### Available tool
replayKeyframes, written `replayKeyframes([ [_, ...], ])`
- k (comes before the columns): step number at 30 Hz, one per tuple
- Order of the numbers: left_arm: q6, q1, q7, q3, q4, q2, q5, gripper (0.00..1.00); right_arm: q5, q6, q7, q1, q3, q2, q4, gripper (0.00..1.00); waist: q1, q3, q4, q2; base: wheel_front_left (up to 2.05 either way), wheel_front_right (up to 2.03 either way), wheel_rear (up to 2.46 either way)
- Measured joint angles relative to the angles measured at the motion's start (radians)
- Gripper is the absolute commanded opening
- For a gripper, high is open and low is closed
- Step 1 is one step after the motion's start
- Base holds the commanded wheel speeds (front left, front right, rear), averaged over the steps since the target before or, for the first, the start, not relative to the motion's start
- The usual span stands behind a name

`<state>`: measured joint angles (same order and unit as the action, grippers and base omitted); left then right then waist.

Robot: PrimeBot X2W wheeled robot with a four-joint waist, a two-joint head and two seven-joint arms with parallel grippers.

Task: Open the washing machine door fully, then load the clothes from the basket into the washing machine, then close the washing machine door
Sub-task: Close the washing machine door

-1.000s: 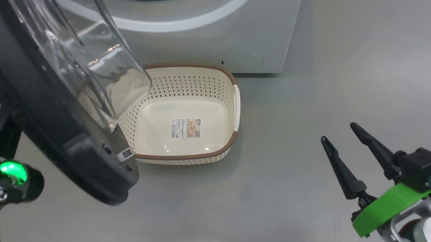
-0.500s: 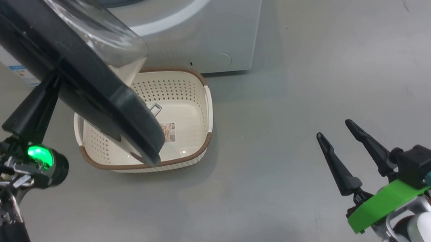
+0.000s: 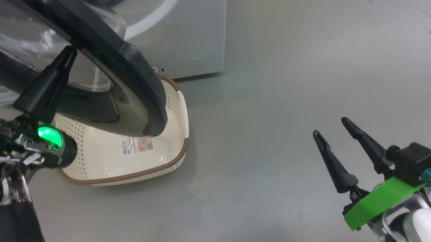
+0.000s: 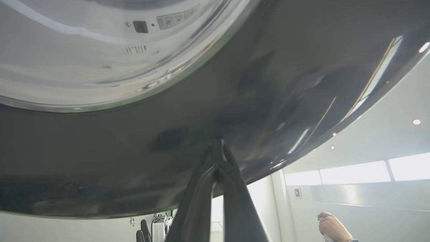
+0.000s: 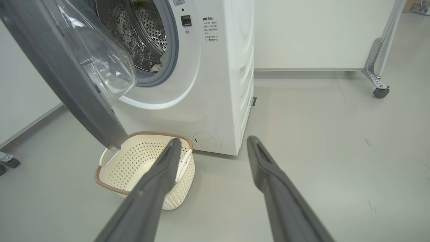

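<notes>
At nine o'clock in our head view, our left gripper (image 3: 67, 56) is clenched, its tips pressed against the glossy black rim of the washing machine door (image 3: 143, 92), which hangs partly open at eleven o'clock. Beneath the door's lower edge the basket (image 3: 124, 176) sits on the floor (image 3: 277, 89), just in front of the washing machine (image 3: 190, 38) at twelve. At four o'clock our right gripper (image 3: 329, 127) hovers released, well apart from the basket.

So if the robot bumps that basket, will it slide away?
Probably. The basket looks like thin, holey plastic and seems empty, so it is likely light. It sits flat on the smooth floor, so it should slide rather than tip or roll.
</notes>
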<state>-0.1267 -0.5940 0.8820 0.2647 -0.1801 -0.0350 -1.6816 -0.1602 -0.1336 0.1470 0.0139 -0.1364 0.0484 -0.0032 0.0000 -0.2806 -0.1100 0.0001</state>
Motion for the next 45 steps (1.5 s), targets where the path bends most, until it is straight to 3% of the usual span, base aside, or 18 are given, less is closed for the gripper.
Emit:
replayKeyframes([
  [20, 0.0, -0.065, -0.038, -0.027, -0.046, 0.007, 0.049, 0.0, -0.025, 0.0, 0.025, 0.014, -0.02, 0.0, 0.032, 1.0, 0.0, 0.003, -0.091, 0.0, 0.0, 0.0, 0.0],
  [29, 0.0, -0.044, -0.043, -0.044, -0.003, 0.009, 0.033, 0.0, -0.033, 0.0, 0.04, 0.015, -0.017, 0.0, 0.054, 1.0, 0.0, 0.019, -0.083, 0.0, 0.0, 0.0, 0.0],
  [38, 0.0, 0.094, -0.123, -0.065, 0.123, 0.01, 0.033, 0.0, -0.033, 0.0, 0.053, 0.016, 0.008, 0.0, 0.069, 1.0, -0.0001, 0.05, -0.058, 0.0, 0.0, 0.0, 0.0],
  [39, 0.0, 0.106, -0.141, -0.067, 0.137, 0.01, 0.039, 0.04, -0.033, 0.0, 0.054, 0.016, 0.011, 0.0, 0.07, 1.0, -0.0001, 0.054, -0.055, 0.0, 0.0, 0.0, 0.0],
  [40, 0.0, 0.12, -0.156, -0.07, 0.152, 0.01, 0.049, 0.22, -0.033, 0.0, 0.055, 0.016, 0.013, 0.0, 0.071, 1.0, -0.0001, 0.058, -0.052, 0.0, 0.0, 0.0, 0.0],
  [41, 0.0, 0.134, -0.175, -0.073, 0.168, 0.01, 0.063, 0.48, -0.033, 0.0, 0.055, 0.016, 0.014, -0.001, 0.072, 1.0, -0.0001, 0.062, -0.049, 0.0, 0.0, 0.0, 0.0],
  [42, 0.0, 0.149, -0.196, -0.077, 0.185, 0.01, 0.082, 1.0, -0.033, 0.0, 0.055, 0.016, 0.017, -0.001, 0.073, 1.0, -0.0001, 0.067, -0.046, 0.0, 0.0, 0.0, 0.0],
  [45, 0.0, 0.202, -0.26, -0.093, 0.23, 0.009, 0.147, 1.0, -0.033, 0.0, 0.056, 0.016, 0.028, -0.001, 0.079, 1.0, -0.0001, 0.088, -0.036, 0.0, 0.0, 0.0, 0.0],
])
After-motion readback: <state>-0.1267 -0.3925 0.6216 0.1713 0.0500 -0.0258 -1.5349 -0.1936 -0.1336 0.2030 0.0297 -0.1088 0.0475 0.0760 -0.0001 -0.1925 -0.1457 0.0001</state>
